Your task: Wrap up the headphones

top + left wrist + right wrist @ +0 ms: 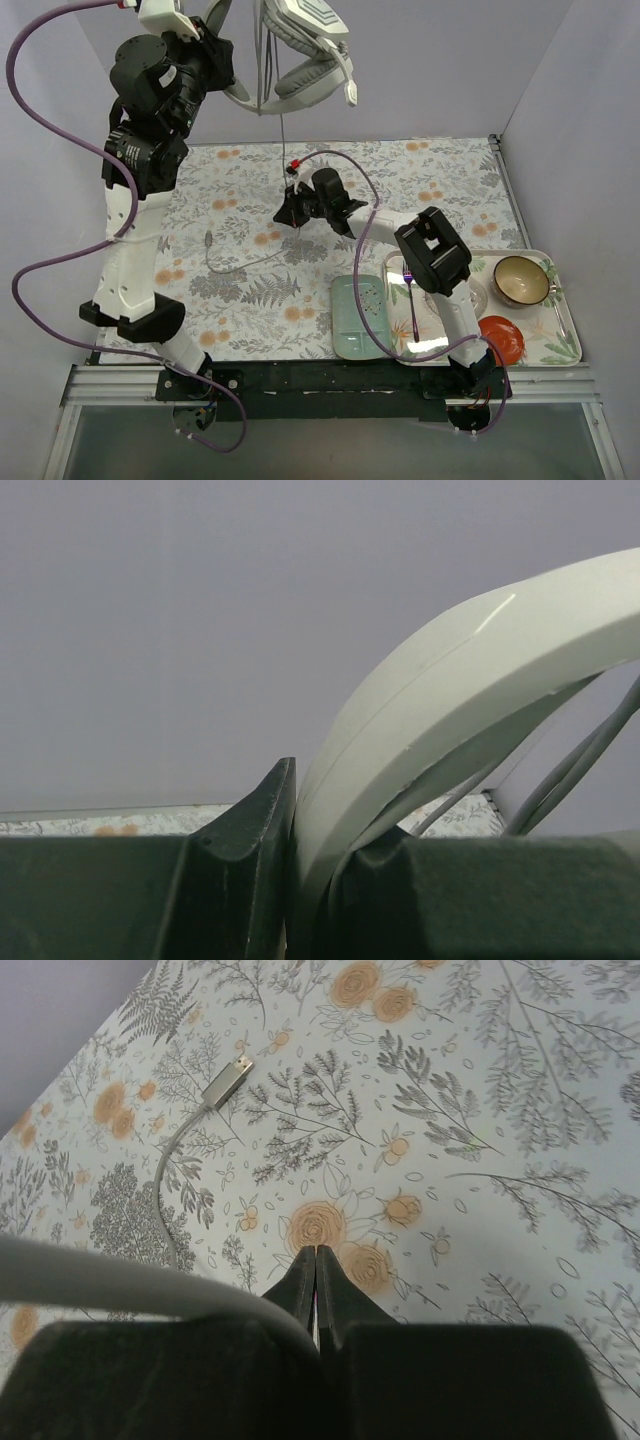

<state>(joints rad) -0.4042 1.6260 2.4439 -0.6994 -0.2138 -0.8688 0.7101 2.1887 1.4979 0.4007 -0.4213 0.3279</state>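
The white-and-grey headphones (305,45) hang high at the back, above the table. My left gripper (228,72) is raised and shut on the wide white headband (450,700), which sits pinched between its fingers (315,820). The thin grey cord (283,135) drops straight from the headphones to my right gripper (287,208), which is shut on it just above the flowered cloth. The cord enters the shut jaws from the left in the right wrist view (120,1285). The rest of the cord lies on the cloth and ends in a small plug (228,1082), also seen from above (206,240).
A pale green dish (360,315) lies near the right arm's base. A flowered tray (570,345) at the right holds a bowl (521,279), a red item (503,337) and a purple-handled utensil (411,300). Grey walls close the back and sides.
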